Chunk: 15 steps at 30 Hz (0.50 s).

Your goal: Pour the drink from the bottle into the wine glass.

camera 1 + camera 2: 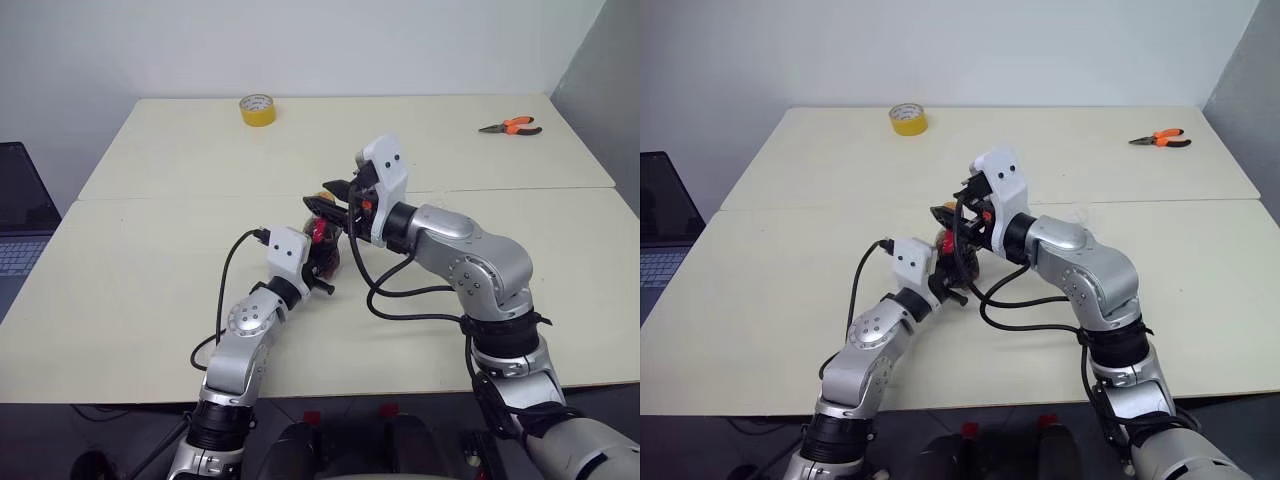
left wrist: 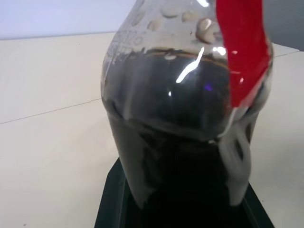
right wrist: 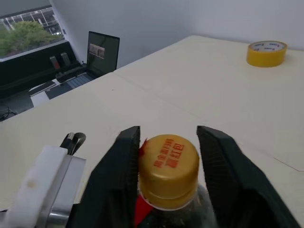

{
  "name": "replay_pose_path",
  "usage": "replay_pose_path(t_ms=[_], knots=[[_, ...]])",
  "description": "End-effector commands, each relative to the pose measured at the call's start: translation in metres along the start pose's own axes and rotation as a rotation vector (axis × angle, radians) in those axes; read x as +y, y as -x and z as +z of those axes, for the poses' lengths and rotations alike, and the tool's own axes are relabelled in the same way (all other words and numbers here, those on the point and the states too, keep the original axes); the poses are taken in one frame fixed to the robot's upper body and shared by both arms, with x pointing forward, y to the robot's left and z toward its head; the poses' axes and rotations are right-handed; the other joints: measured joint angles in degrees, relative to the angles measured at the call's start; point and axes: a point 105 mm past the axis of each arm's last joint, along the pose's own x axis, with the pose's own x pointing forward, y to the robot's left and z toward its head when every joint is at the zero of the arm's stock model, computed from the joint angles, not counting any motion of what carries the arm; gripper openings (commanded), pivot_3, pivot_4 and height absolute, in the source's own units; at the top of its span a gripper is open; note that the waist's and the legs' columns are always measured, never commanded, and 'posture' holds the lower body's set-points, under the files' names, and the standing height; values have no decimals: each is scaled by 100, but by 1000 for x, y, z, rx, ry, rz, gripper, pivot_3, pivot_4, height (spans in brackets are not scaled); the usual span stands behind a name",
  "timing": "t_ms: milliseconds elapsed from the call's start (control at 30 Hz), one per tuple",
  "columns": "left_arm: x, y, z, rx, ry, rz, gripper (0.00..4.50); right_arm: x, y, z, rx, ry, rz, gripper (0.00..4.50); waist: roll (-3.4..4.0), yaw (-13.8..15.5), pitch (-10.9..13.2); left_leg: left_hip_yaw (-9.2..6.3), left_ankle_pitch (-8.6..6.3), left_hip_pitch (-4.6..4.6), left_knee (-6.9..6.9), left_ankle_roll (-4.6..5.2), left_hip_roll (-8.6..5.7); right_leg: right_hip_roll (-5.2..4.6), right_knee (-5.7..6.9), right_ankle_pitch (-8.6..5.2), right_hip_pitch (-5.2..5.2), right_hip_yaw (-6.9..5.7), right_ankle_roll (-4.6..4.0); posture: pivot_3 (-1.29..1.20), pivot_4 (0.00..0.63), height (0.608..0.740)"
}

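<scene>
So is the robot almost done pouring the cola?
Not yet. The left gripper holds the bottle, and the drink is all inside it. The right gripper has its fingers around the yellow cap, which is on. Uncapping and pouring are left.

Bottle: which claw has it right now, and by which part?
The left claw grips the bottle by its lower body. The right claw's fingers flank the yellow cap; one touches it, a gap remains beside the other.

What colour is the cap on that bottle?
Yellow, with red lettering on top; the cap shows best in the right wrist view.
</scene>
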Motion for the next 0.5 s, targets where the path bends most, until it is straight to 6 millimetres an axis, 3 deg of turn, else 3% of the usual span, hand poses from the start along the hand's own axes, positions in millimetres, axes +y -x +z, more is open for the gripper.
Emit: replay_pose_path(t_ms=[33, 267, 500], knots=[[6, 2, 22, -88, -33, 17, 745, -21, 14, 8, -26, 24, -96, 1269, 0, 4, 0, 0, 0, 0, 0, 0, 0, 0, 0, 0, 1, 0, 0, 0, 150, 740], [6, 2, 22, -89, -33, 15, 742, -19, 18, 10, -53, 52, -47, 1269, 0, 7, 0, 0, 0, 0, 0, 0, -1, 0, 0, 0, 1, 0, 0, 0, 150, 740], [5, 2, 22, -90, -34, 9, 739, 2, 30, 21, -159, 146, 208, 1269, -1, 9, 0, 3, 0, 0, 1, 0, -1, 0, -2, 0, 2, 0, 0, 0, 150, 740]])
